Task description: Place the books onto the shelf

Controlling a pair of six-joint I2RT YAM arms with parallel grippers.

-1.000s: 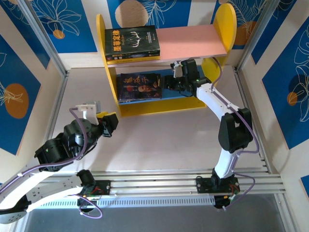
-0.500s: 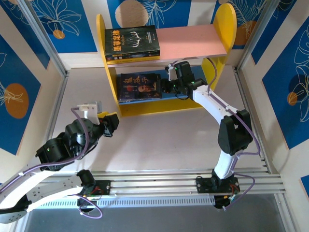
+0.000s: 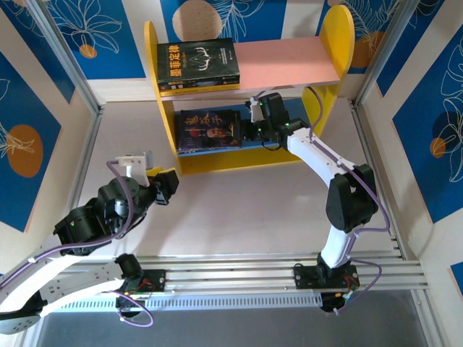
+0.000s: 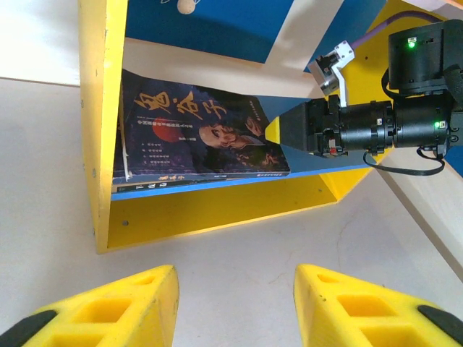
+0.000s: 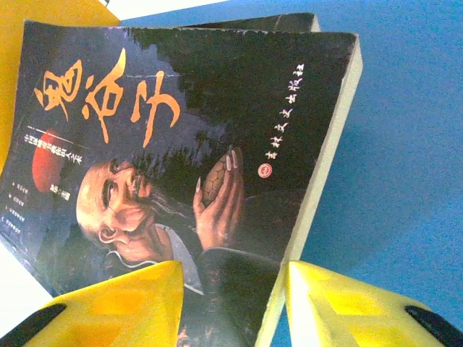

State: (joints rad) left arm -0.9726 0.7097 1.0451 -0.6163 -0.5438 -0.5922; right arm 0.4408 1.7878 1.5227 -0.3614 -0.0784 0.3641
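Observation:
The shelf [image 3: 152, 43] stands at the back of the table, with a pink board [image 3: 289, 61] on top and a blue board [image 4: 318, 170] below. A black book with a yellow title [image 3: 197, 63] lies on the pink board. A dark book with an old man on its cover [image 5: 181, 123] lies flat on the blue board [image 5: 412, 144], another book under it. My right gripper [image 5: 235, 303] is open at this book's right edge, one finger over the cover and one over the board. My left gripper [image 4: 235, 307] hangs open and empty over the table in front of the shelf.
The right arm [image 3: 340, 173] reaches diagonally across the right side of the table to the shelf's lower opening. Blue and cream patterned walls [image 3: 43, 108] close in the table on three sides. Bare table [image 3: 239, 202] lies between the arms and the shelf.
My right gripper has slid left along the blue board to the dark book's right edge. The left arm has stayed still.

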